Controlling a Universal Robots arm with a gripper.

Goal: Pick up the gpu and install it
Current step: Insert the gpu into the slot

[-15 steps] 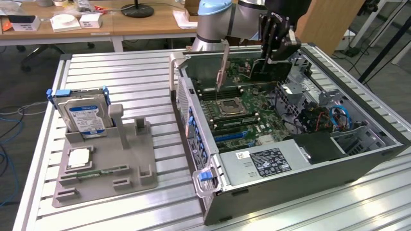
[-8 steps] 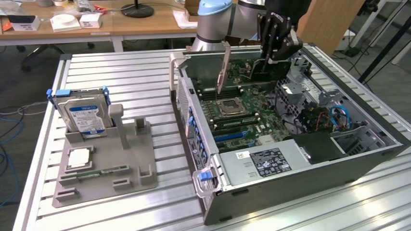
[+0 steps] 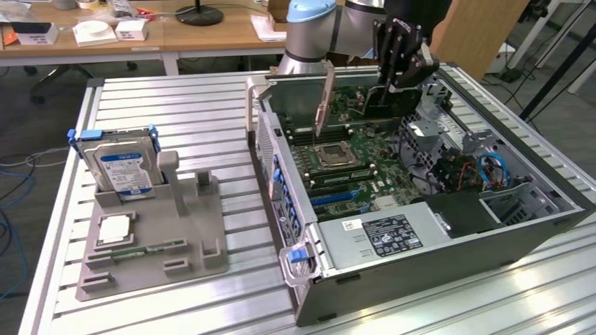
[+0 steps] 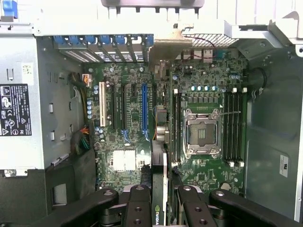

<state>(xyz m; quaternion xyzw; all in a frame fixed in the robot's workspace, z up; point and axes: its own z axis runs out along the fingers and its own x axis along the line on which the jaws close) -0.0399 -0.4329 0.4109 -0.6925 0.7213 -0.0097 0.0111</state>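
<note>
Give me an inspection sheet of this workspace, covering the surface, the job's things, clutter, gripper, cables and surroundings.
Surface: slatted aluminium table, carrying the open computer case and a grey fixture tray.
Job's things: gpu held on edge above the motherboard, not seated in a slot; blue slot empty.
Clutter: hard drive upright in the tray; a RAM stick and a CPU lying in it.
Gripper: gripper shut on the gpu, over the case.
Cables: blue cables inside the case; blue cable on the floor.
Surroundings: wooden desks behind, lamp base, small boxes.
</note>
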